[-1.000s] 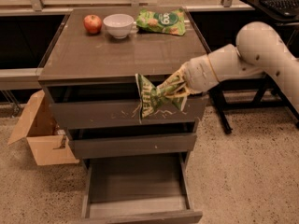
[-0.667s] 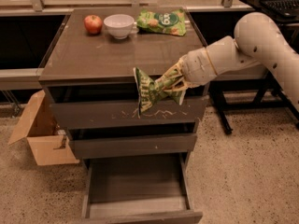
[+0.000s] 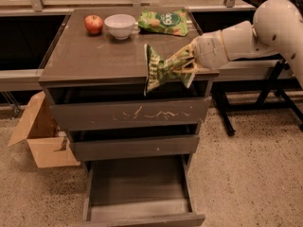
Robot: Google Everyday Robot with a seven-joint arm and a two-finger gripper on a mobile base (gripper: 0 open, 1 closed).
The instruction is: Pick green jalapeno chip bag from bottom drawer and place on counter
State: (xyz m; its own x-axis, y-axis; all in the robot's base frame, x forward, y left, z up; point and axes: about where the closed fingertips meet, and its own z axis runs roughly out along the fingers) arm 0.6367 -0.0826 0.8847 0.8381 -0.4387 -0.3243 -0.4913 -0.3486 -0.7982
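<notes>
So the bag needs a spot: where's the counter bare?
The counter is bare at front and left, before the apple and bowl. Crowded: the back edge, with a green bag too. The gripper holds the chip bag at front right.

1. One camera is looking down from above and in front of the counter [image 3: 85,56], facing its front, fairly near.
2. The gripper [image 3: 183,65] is hovering at the counter's front-right edge, clutching the green jalapeno chip bag [image 3: 158,71].
</notes>
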